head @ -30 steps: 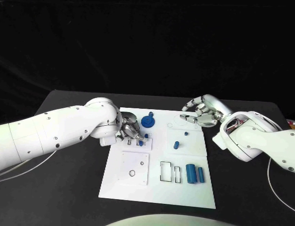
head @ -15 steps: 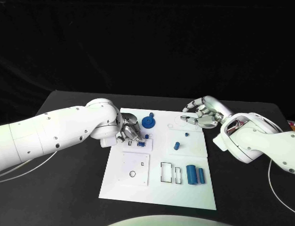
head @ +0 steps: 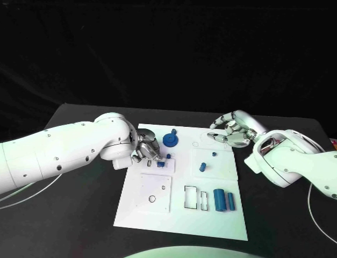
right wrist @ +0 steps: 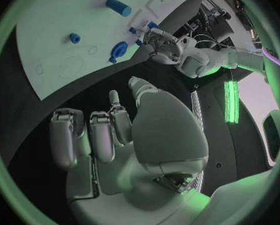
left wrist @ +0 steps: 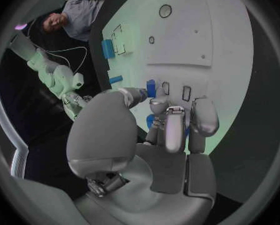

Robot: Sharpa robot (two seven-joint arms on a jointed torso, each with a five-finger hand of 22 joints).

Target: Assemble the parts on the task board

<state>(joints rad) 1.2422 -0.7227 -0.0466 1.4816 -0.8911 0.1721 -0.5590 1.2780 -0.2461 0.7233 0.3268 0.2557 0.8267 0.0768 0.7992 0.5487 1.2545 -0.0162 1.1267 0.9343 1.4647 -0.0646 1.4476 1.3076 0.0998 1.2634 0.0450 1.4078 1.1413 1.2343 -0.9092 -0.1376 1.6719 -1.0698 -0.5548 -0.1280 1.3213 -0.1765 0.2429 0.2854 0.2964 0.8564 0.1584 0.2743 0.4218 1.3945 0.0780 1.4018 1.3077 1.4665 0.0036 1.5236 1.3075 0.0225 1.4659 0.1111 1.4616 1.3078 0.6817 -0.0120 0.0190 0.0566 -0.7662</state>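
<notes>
A black table (head: 83, 215) carries the white board (head: 180, 212) at its middle, and behind the table all is dark. The left hand (head: 147, 151) is low over the board's left side, its fingers (left wrist: 171, 127) bunched downward around a small blue part (head: 161, 163) by the slots there; whether it truly grips that part I cannot tell. The right hand (head: 231, 129) hovers over the board's far right corner, fingers curled inward with nothing in them, as the right wrist view (right wrist: 114, 135) also shows. A blue gear (head: 169, 140) stands just beyond the left hand. A small blue peg (head: 201, 166) sits mid-board, with a smaller blue bit (head: 214, 154) near it. Two blue cylinders (head: 223, 199) lie side by side near the board's right edge, beside two outlined rectangular slots (head: 194, 197).
</notes>
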